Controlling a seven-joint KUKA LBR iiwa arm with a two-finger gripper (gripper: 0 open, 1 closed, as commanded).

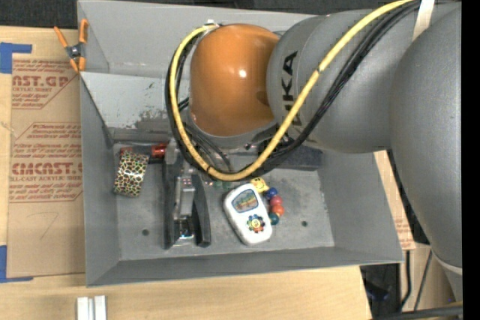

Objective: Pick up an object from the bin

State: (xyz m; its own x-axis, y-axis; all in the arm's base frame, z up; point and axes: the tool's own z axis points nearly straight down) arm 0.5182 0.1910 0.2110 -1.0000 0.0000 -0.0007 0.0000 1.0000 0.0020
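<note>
The grey metal bin [225, 255] holds only a few loose things, all on its floor. The arm [360, 86] comes in from the right and bends down into the bin, with its rounded orange cover [229, 79] above the middle and a yellow cable [330, 60] looping along and under it.

Below the cover the claw [185, 232] is low in the bin, a dark and silver shape that reaches almost to the floor in the left-centre part. I cannot tell whether the claw is open or closed, since from this angle its dark parts run together. Nothing can be made out in its grip.

The nearest thing is a white toy [247, 215], shaped like a small handset with a light blue screen and coloured buttons. It lies flat just to the right of the claw, apart from it by a strip of bare floor. A cluster of red, blue and yellow beads [273, 206] touches the toy's right side and seems to be part of it.

To the left of the claw, also apart from it, stands a leopard-print roll of tape [131, 173]. A small red thing [158, 151] lies just behind the roll, against the back slope of the bin; what it is cannot be made out
</note>
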